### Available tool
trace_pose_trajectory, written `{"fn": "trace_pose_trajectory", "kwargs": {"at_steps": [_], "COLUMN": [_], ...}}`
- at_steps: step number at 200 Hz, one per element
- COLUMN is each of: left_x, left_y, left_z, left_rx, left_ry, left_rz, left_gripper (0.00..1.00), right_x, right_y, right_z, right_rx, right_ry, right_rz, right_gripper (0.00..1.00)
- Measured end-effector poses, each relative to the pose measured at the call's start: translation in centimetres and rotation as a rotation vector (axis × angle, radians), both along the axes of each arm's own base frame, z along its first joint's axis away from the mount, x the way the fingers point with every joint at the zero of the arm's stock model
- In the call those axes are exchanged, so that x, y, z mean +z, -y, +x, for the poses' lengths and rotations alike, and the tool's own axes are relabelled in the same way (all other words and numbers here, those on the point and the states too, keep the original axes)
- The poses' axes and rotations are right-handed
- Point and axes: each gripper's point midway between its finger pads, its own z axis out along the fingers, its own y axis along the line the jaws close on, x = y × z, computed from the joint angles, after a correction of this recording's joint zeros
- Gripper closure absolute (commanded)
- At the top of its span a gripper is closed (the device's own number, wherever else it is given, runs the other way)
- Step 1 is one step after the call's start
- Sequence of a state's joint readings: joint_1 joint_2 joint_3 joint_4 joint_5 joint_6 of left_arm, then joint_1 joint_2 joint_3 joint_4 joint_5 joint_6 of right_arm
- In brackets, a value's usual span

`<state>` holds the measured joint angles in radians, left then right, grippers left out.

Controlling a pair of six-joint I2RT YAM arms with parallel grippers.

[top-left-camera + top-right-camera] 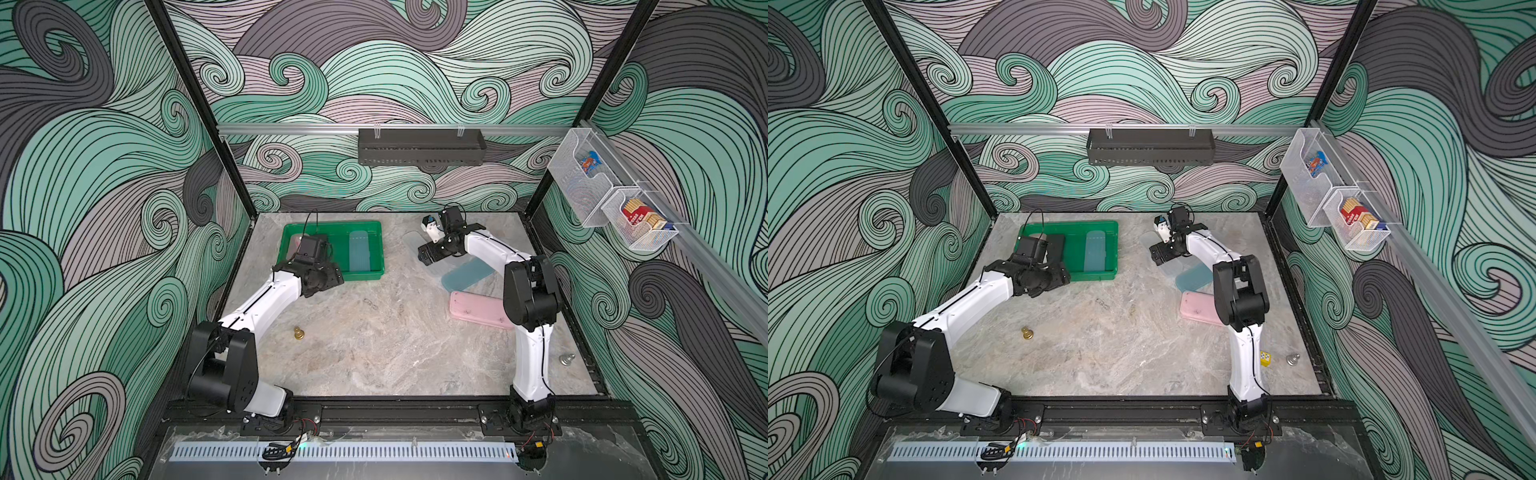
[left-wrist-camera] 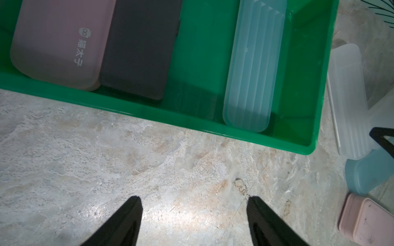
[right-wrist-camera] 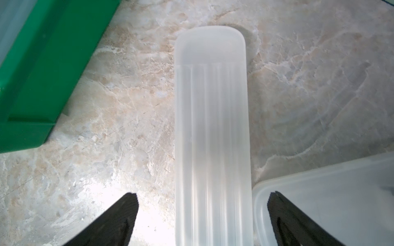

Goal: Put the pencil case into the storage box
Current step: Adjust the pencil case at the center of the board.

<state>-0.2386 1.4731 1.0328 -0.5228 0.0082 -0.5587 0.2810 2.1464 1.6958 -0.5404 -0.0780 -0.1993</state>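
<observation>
The right gripper [image 3: 202, 195] stands wide open, one finger on each side of a frosted clear pencil case [image 3: 211, 127] that lies flat on the marble-patterned table [image 1: 395, 332]. A gap shows on both sides, so it grips nothing. In both top views this gripper sits right of centre, toward the back of the table. A second frosted case [image 3: 330, 191] lies just beside the first. Lower right of them in a top view lie a teal pencil case [image 1: 467, 276] and then a pink pencil case [image 1: 478, 309], partly hidden by the arm. The left gripper [image 2: 194, 199] is parted and empty over bare table, just in front of the storage box [image 1: 332, 225]. That green box rests at the back left of the table, left of centre in both top views. In it lie a mauve pencil case [image 2: 57, 42] touching a black pencil case [image 2: 138, 49], and, apart from them, a pale blue ribbed pencil case [image 2: 253, 64].
</observation>
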Motion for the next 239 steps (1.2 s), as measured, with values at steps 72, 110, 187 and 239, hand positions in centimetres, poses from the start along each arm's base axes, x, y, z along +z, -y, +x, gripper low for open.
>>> {"fn": "trace_pose_trajectory", "kwargs": {"at_steps": [72,110,187,239], "left_x": [-0.6,-0.6,-0.7,-0.8], "left_y": [0.0,0.0,0.0,0.0], "left_z": [0.0,0.0,0.1,-0.2], "left_rx": [-0.008,-0.008,-0.009,-0.009], "left_ry": [-0.016,-0.015,-0.017,-0.019], "left_rz": [0.008,0.009,0.009,0.010], "left_gripper": [0.19,0.19,0.19,0.19], "right_x": [-3.6,-4.9,-4.6,-4.5], "right_y": [-0.1,0.0,-1.3,-2.7], "right_z": [0.1,-0.1,-0.6,-2.1], "right_rx": [0.071,0.087,0.123,0.141], "right_ry": [-0.043,-0.063,-0.081,-0.136], "right_rz": [-0.046,-0.062,-0.105,-0.106], "right_gripper": [0.01,0.01,0.09,0.11]}}
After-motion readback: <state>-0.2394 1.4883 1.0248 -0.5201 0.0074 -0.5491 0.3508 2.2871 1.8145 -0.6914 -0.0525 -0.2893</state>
